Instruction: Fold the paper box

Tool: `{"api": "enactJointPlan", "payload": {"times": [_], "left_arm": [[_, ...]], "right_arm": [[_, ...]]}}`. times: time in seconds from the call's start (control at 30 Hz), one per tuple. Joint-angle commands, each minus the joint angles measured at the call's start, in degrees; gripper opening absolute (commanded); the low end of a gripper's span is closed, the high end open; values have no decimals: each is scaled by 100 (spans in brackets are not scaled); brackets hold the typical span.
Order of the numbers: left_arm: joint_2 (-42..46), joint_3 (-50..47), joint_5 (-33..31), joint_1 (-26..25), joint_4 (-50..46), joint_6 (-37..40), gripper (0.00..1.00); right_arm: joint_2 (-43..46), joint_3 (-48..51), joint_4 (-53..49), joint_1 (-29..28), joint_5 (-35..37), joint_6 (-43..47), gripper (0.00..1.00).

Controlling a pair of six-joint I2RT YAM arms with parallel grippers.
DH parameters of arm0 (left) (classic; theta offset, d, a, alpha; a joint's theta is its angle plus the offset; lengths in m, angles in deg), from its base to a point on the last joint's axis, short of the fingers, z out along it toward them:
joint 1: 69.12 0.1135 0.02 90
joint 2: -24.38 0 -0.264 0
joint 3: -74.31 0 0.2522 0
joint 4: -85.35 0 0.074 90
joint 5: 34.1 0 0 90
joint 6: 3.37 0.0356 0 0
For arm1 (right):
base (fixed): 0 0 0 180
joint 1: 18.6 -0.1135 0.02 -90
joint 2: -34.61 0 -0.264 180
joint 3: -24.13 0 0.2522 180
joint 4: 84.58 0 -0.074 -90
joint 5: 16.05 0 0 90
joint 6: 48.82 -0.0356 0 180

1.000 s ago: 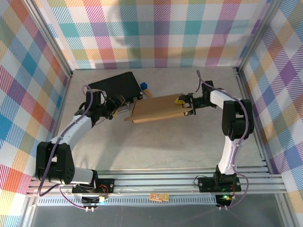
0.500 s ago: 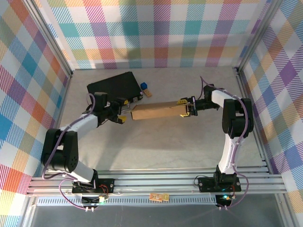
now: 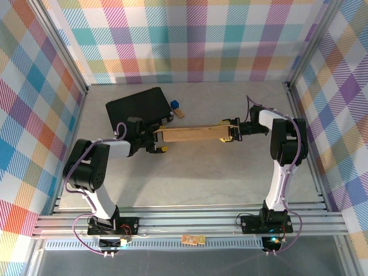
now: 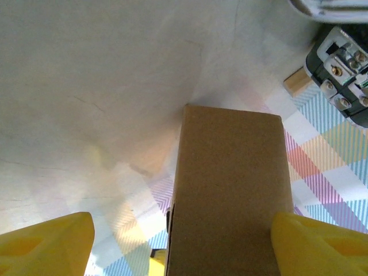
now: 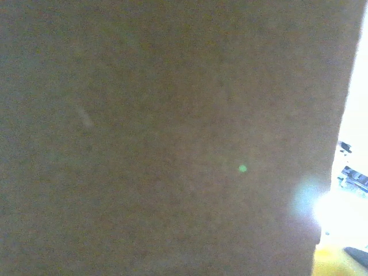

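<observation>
paper box point(image 3: 192, 134): mid-table, on edge, spanning both grippers.
black case point(image 3: 137, 105): far left; a swinging box could clip it.
left gripper point(image 3: 158, 140): jaws wide around left end; box may slip.
right gripper point(image 3: 230, 133): at right end; jaws closed on it.

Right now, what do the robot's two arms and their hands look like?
Both the left arm and right arm have white tubular links, black joint housings and black bases, with a lavender cable looping along each. The left hand and right hand are black with yellow fingertips.
</observation>
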Motion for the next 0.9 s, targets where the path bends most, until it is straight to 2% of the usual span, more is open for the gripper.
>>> {"api": "enactJointPlan", "payload": {"times": [0.0, 0.23, 0.43, 0.57, 0.87], "left_arm": [[-152, 86, 176, -175, 695, -573, 79], [-147, 184, -32, -207, 757, -747, 79], [562, -83, -300, 87, -347, -598, 80], [507, -65, -80, 268, -15, -725, 81], [133, 238, 404, -107, 437, -893, 80]], "right_arm": [[-123, -108, -255, -53, 24, 136, 43], [-157, -91, -457, -33, 90, 359, 41], [-72, -13, -508, 23, 127, 445, 39], [-17, 0, -532, 13, 131, 460, 39], [-36, -17, -515, -3, 105, 436, 39]]}}
